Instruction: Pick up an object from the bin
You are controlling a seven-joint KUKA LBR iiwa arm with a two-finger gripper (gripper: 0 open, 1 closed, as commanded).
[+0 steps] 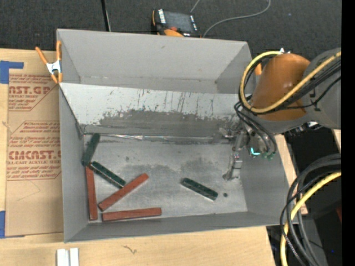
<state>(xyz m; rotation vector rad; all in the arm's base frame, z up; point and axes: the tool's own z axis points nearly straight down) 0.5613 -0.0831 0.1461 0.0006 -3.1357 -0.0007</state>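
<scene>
So the gripper [231, 174] hangs low over the right side of the bin [155, 65], close to the floor or maybe touching it, hard to say from this angle. Honestly I can't tell whether it's spread or pinched together, it just reads as one thin metal bit, and nothing looks caught in it. The closest candidate is the lone green bar [199, 189], lying flat on the floor just down-left of the tip, near but apart, sitting on a diagonal. There's a tiny dark speck [224, 194] off its right end, too small to identify. Everything else is well away on the left: a diagonal red-brown stick [123, 192], a front red-brown stick [131, 214] along the near wall, a left red-brown stick [90, 195] by the side wall, plus a lower green bar [108, 174] and an upper green bar [90, 149] in the same corner. If it were me I'd go for the lone one, since it has open floor all round and nothing touching it. I'd turn the wrist so the closing direction runs across its narrow width, centre over its middle so it doesn't swing, and come straight down right to the metal. My guess is a thin flat bar like that skates away if it's nudged from one side first.
</scene>
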